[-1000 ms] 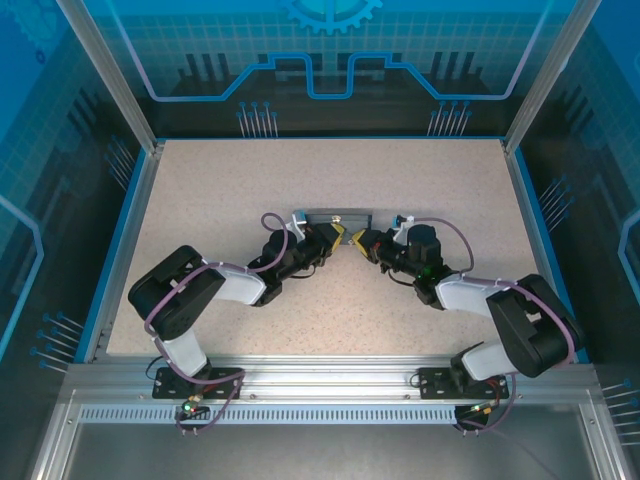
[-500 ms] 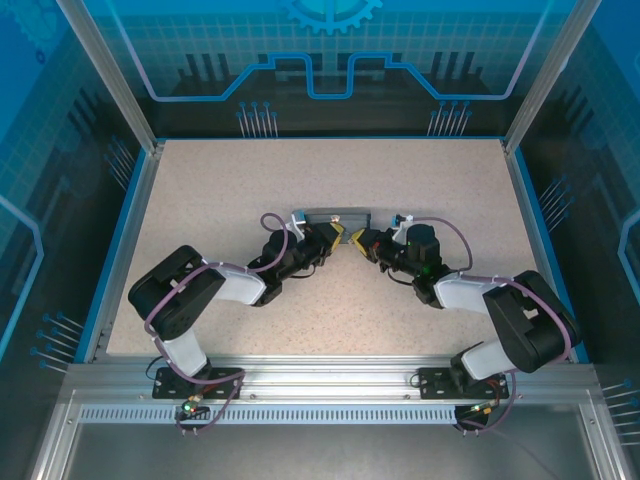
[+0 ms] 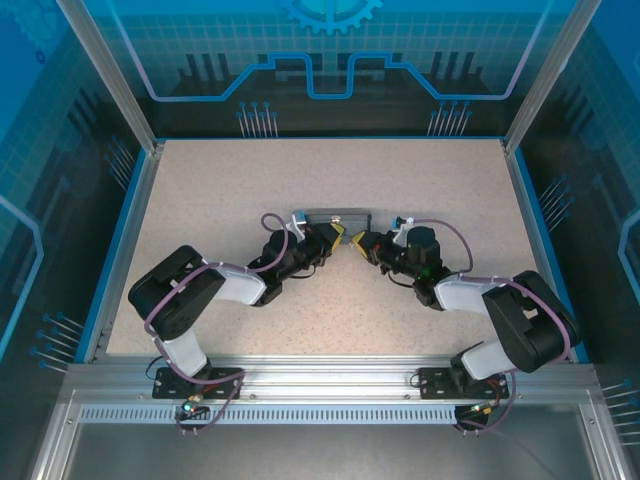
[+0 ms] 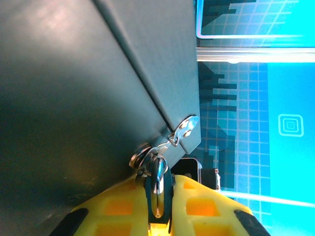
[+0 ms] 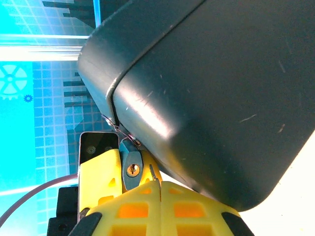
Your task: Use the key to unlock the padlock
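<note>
At the middle of the worktop (image 3: 230,180), both arms meet at a dark grey box (image 3: 335,216). Left fingers (image 4: 118,199) stand narrow, clamped on the padlock (image 5: 129,164) hanging at the box's hasp (image 4: 186,129) — right fingers (image 5: 187,196) are pressed together on the key (image 5: 153,173), its thin tip just beside the padlock.

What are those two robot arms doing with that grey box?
The left gripper is pinching the small padlock that hangs at the latch of the dark grey box. The right gripper is shut on the tiny key. The key's tip sits right beside the brass keyhole but isn't in it yet, so the unlocking hasn't happened.
</note>
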`<state>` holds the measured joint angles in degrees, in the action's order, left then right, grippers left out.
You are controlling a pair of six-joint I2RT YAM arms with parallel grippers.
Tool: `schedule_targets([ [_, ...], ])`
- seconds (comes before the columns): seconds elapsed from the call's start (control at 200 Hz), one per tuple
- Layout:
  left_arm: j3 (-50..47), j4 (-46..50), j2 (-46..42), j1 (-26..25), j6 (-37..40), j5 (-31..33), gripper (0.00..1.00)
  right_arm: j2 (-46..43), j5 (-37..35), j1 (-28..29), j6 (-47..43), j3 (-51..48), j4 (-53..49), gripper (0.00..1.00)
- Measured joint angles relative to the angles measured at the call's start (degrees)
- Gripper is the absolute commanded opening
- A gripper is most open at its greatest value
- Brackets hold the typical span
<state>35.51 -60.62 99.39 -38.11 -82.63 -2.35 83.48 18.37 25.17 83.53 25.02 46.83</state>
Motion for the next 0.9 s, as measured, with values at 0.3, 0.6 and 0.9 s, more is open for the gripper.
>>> schedule_targets([
  [0.3, 0.0, 0.09, 0.0, 0.0, 0.0, 0.0, 0.0, 0.13, -0.02, 0.0, 0.0, -0.7, 0.2, 0.0],
  [0.6, 0.0, 0.04, 0.0, 0.02, -0.07, -0.92, 0.0, -4.39, -0.26, -0.11, -2.34, -2.82, -1.9, 0.0],
  [0.9, -0.02, 0.07, -0.02, 0.13, -0.85, -3.34, 0.0, -9.18, -1.33, -0.11, -5.25, -3.34, -4.09, 0.0],
])
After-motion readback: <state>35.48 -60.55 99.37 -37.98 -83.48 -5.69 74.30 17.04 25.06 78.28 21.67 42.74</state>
